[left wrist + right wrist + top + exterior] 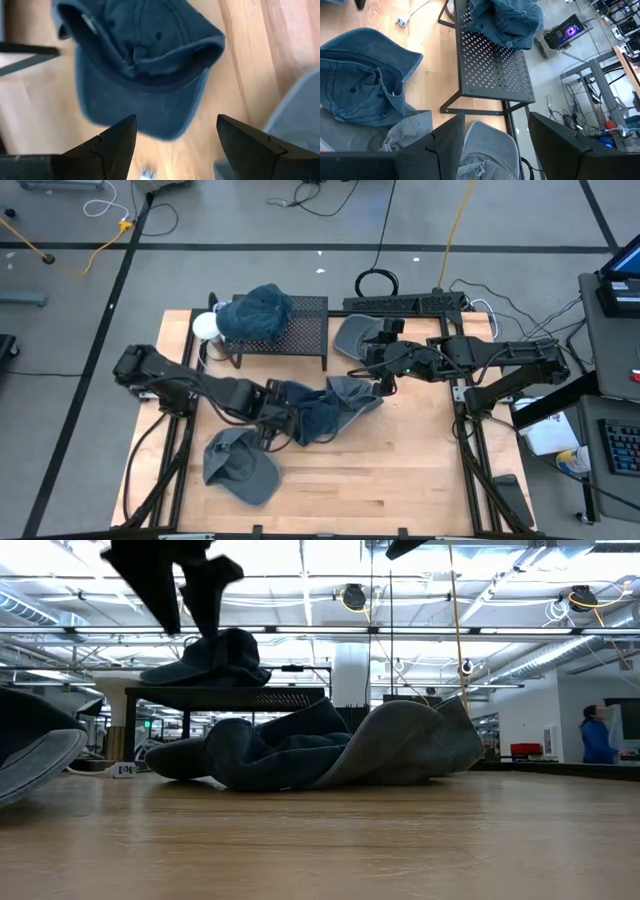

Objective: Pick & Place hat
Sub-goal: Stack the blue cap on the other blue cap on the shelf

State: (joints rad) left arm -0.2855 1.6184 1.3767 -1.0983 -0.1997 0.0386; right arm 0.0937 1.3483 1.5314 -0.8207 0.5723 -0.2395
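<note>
Several caps lie about. A dark blue cap (305, 412) and a grey-blue cap (352, 395) are heaped at the table's middle (330, 745). Another blue cap (255, 313) rests on the black mesh rack (300, 330). One grey cap (240, 465) lies near left, another (355, 335) lies right of the rack. My left gripper (275, 415) hangs open above the dark blue cap (145, 60), its fingers (117, 145) apart and clear of it (180, 585). My right gripper (385, 375) is open and raised, with the far grey cap (487, 150) showing between its fingers.
The rack (492, 65) stands at the table's far left, with a white object (205, 325) at its left end. Cables and a dark bar (405, 303) lie beyond the far edge. Bare wood (380, 470) lies near and right of the heap.
</note>
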